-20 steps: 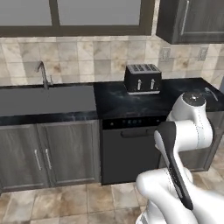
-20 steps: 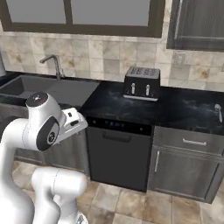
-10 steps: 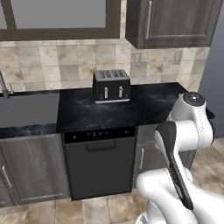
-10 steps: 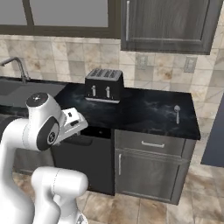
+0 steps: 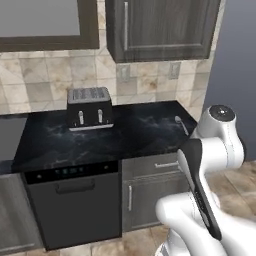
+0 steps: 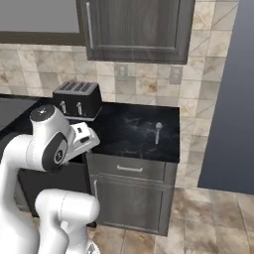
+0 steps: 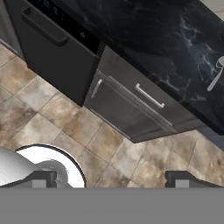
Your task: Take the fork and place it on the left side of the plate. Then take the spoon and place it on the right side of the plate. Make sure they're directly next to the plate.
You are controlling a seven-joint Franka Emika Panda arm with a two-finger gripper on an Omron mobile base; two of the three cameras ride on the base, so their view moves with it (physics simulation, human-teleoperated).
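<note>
Pincer (image 7: 111, 178): jaws spread wide, nothing between them; the two dark fingertips (image 7: 43, 178) stand well apart at the bottom of the hand view, above the tiled floor (image 7: 48, 118) in front of the lower cabinets.
Spoon (image 6: 158, 132): one, lying flat on the black marbled counter (image 6: 126, 131) near its right end, bowl toward the wall, handle toward the front edge; also seen in the left base view (image 5: 181, 125) and at the right edge of the hand view (image 7: 215, 75).
Toaster (image 5: 90, 107): one, black with two front knobs, standing on the counter toward its left part, well apart from the spoon.
Dishwasher (image 5: 72, 207): one, dark front with a bar handle, under the counter below the toaster.
Drawer (image 6: 130, 167): one, grey, with a silver handle, just under the counter's right part; a cabinet door (image 6: 126, 203) sits below it.
Wall cabinet (image 5: 162, 27): one, dark wood grain, above the counter's right part.
Wall sockets (image 6: 174, 74): two on the tiled backsplash.
Change since earlier frames: the whole scene has slid leftward in both base views, so the cameras have travelled right along the counter; the tap has left the picture and only part of the sink still shows at the left edge, and the counter's right end with the spoon has come closer to centre.
</note>
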